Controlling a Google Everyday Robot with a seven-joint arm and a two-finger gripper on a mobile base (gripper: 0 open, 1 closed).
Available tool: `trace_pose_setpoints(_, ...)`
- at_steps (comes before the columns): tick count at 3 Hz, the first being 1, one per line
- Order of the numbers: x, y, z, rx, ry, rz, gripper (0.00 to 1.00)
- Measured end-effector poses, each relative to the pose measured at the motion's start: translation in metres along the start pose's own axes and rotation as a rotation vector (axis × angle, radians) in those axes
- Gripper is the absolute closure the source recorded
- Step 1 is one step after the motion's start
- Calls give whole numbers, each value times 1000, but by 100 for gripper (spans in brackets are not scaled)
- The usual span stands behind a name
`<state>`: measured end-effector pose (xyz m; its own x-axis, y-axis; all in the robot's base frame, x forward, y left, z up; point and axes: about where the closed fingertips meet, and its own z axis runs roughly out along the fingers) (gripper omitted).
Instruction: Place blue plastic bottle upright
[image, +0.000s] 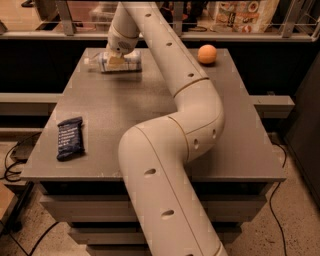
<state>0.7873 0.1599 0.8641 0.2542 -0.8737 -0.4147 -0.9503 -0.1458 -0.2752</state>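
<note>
Table (100, 110) top, grey, carries three loose things. At the left, near the front edge, lies one flat dark blue snack wrapper (70, 137), well apart from everything else. Farther back, at the far left of the top, one blue plastic bottle (132, 63) lies on its side, its white cap pointing left and its pale label band around the middle. One gripper (116, 60) is down on that bottle at about mid-length, coming from above on the end of the single cream arm (192, 107). It is slightly open, but whether it has hold of the bottle, I cannot tell. The arm runs from the near middle, bends at the right of centre and reaches back to the far left. At the far right sits one orange ball (207, 54), well apart from the bottle.
</note>
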Motion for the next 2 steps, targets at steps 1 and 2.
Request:
trace_pose_setpoints(1, -1, 0, -2, 1, 0, 0, 59)
trace_pose_setpoints(2, -5, 2, -8, 2, 0, -1, 27)
